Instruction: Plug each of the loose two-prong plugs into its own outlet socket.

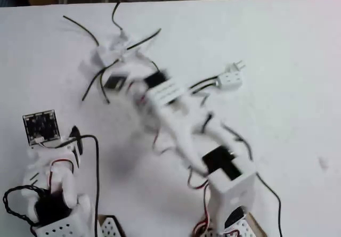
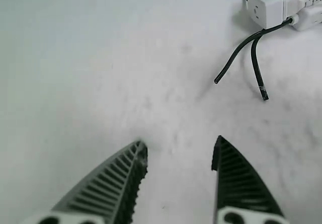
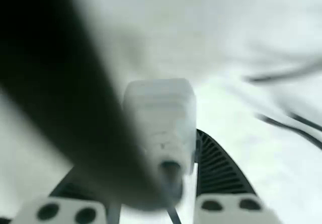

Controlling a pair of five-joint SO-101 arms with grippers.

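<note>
While right tool [image 3: 160,151] clamps a plug [image 3: 158,110], left tool [image 2: 179,142] gapes over table [image 2: 100,58].

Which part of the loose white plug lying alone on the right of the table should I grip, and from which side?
Probably best to grip the loose plug by its blocky white body, coming down from above, fingers closing across its long sides. It lies flat, prongs pointing toward the far edge and black cord leaving the other end, so both ends stay free.
</note>
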